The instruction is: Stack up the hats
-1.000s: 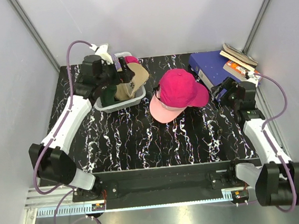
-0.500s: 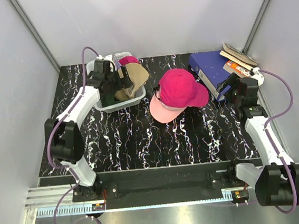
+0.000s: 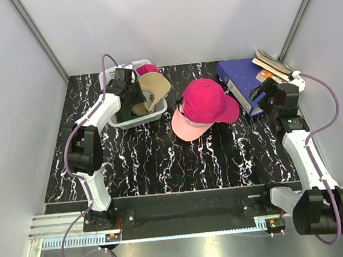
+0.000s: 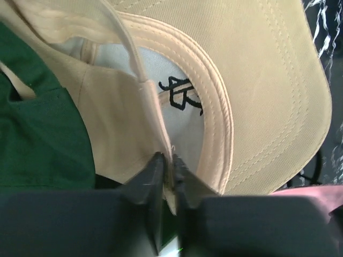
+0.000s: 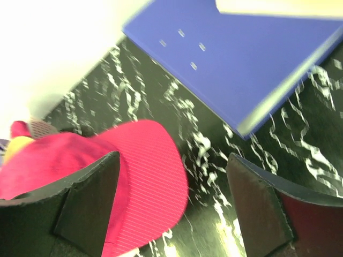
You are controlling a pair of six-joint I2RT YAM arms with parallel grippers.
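Left tool (image 4: pixel 167 163) clamped on tan cap (image 4: pixel 257 80) edge, right tool (image 5: pixel 171 206) apart, near magenta cap (image 5: pixel 139 176).

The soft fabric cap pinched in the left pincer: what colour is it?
The fabric cap is tan; the left wrist view shows it best.

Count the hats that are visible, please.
6: magenta hat on the light pink hat mid-table; tan hat, dark green hat, a pink hat and a lavender hat in the basket. Others may be hidden there.
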